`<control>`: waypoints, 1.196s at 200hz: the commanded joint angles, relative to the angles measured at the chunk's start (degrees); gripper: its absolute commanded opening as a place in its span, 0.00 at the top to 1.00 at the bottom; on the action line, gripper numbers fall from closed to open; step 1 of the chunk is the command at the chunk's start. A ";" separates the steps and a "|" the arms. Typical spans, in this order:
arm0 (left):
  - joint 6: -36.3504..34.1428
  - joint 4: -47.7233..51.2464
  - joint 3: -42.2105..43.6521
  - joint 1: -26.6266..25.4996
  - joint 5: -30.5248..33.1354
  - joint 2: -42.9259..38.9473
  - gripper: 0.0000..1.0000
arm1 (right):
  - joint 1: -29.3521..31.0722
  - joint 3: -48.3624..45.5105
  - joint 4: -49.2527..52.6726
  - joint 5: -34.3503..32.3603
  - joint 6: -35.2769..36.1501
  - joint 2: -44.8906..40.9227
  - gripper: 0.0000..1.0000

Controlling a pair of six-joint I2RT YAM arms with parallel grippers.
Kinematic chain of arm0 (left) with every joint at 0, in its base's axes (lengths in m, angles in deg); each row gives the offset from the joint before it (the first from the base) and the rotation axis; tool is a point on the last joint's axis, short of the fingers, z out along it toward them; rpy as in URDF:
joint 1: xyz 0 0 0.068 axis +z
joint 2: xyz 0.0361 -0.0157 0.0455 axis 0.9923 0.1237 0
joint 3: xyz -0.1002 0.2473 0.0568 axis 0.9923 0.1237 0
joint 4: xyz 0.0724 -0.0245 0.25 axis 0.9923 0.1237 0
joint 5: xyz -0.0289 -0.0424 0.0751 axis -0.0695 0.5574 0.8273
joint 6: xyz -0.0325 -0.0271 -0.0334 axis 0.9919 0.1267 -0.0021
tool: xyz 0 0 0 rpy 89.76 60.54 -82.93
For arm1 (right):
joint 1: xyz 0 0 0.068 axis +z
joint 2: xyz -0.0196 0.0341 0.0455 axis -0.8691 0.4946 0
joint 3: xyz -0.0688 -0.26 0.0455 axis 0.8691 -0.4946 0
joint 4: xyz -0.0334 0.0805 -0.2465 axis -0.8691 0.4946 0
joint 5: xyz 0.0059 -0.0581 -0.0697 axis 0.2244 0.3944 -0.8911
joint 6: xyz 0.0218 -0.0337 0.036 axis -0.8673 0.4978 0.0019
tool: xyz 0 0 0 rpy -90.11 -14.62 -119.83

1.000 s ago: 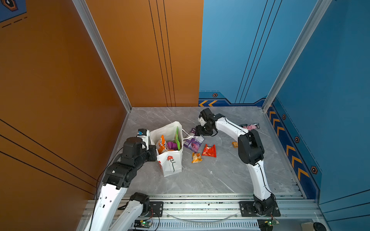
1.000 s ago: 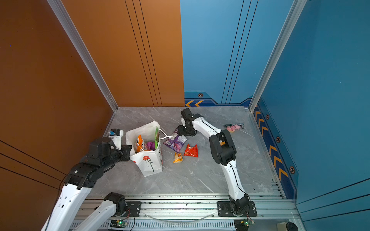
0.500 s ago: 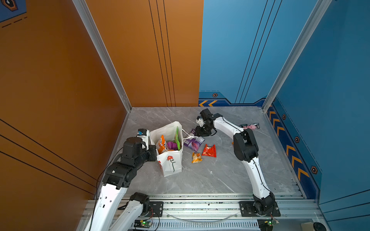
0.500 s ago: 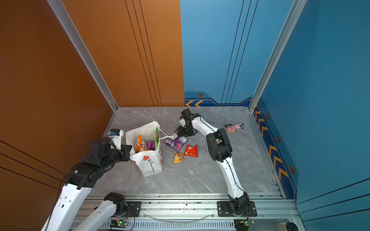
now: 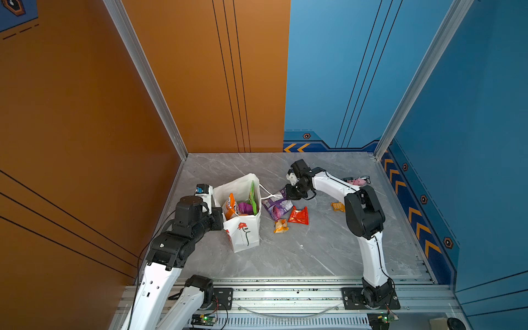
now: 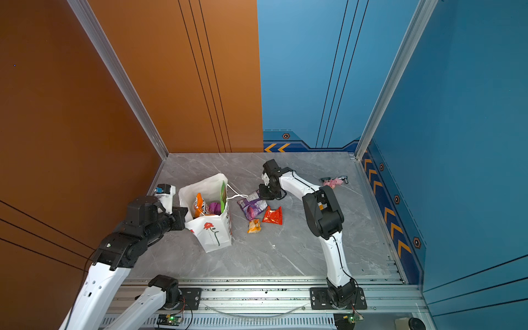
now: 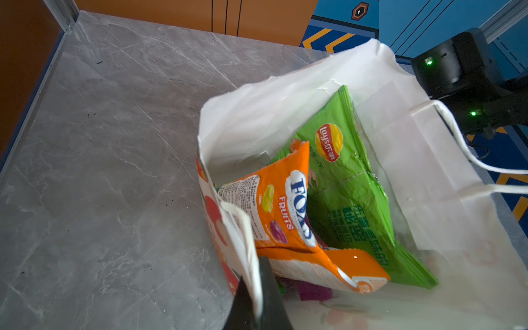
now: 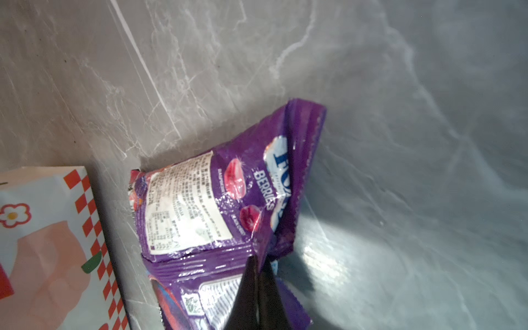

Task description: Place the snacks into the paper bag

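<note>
- The paper bag stands upright with its mouth open on the grey marble table, left of centre in both top views. The fingers of the left gripper are clamped on its rim at the bag's 8 o'clock.
- Inside, an orange packet leans on a large green packet. A magenta packet is mostly hidden beneath them.
- At the bag's 3 o'clock a purple packet is on the table. The right gripper has its fingers pinched together on the packet's edge. The right wrist view cuts off the packet's near end.
- At 4 o'clock lie a red packet and a small orange-yellow packet.
- Farther out at 3 o'clock, a second small orange-yellow packet lies just beside the right arm. A pink toy lies at 2 o'clock.
- Orange walls and blue walls enclose the table.
</note>
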 commanded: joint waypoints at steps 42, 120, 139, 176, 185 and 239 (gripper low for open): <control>-0.69 -6.37 -0.43 0.92 2.20 -1.04 1.00 | -1.41 -15.12 -19.60 -4.07 -16.18 -12.98 1.00; -0.78 -6.38 -0.45 0.92 1.89 -1.02 1.00 | -4.45 -26.69 -34.25 -1.80 -27.73 -23.34 1.00; -0.84 -6.33 -0.45 0.78 1.92 -1.10 1.00 | -4.48 -27.50 -34.63 -2.14 -28.39 -24.60 1.00; -0.79 -6.45 -0.44 0.68 1.76 -1.14 1.00 | -4.56 -29.63 -35.02 -3.82 -29.46 -27.87 1.00; -0.85 -6.45 -0.43 0.65 1.69 -1.16 1.00 | -4.56 -30.15 -35.11 -4.05 -29.58 -28.77 1.00; -0.78 -6.46 -0.43 0.69 1.45 -1.10 1.00 | -3.74 -33.72 -35.29 -4.68 -29.07 -36.27 1.00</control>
